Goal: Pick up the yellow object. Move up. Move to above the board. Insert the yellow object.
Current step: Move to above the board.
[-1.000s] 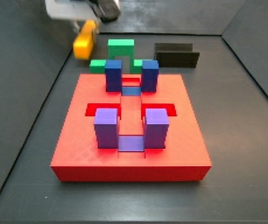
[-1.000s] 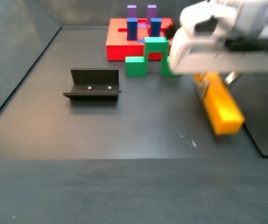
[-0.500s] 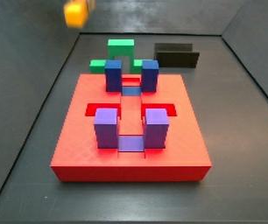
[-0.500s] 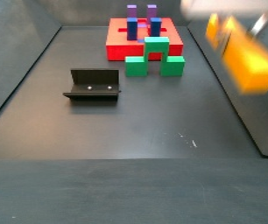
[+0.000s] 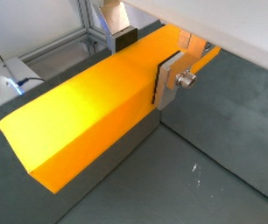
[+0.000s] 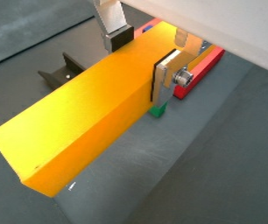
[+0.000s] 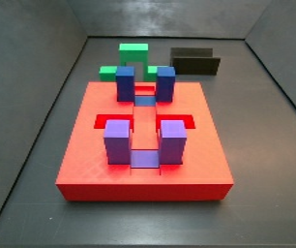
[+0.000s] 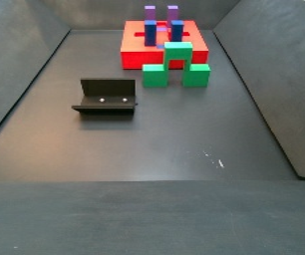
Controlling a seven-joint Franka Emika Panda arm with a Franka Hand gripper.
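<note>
gripper [image 5: 148,59]: clamped on yellow object [image 5: 89,109], out of both side views
step: lifted, carrying
next: centre over board [image 7: 144,155]

Lighting: even, moderately bright and overhead in both side views, with short soft shadows close under the board [image 7: 144,145] and the fixture [image 8: 105,97], and a dull sheen on the dark floor. Both wrist views: the gripper [image 5: 151,54], clamped on the yellow object [image 5: 95,109], is sharp. Glare: white body at the picture edge washed out; small bright flecks on the floor.
</note>
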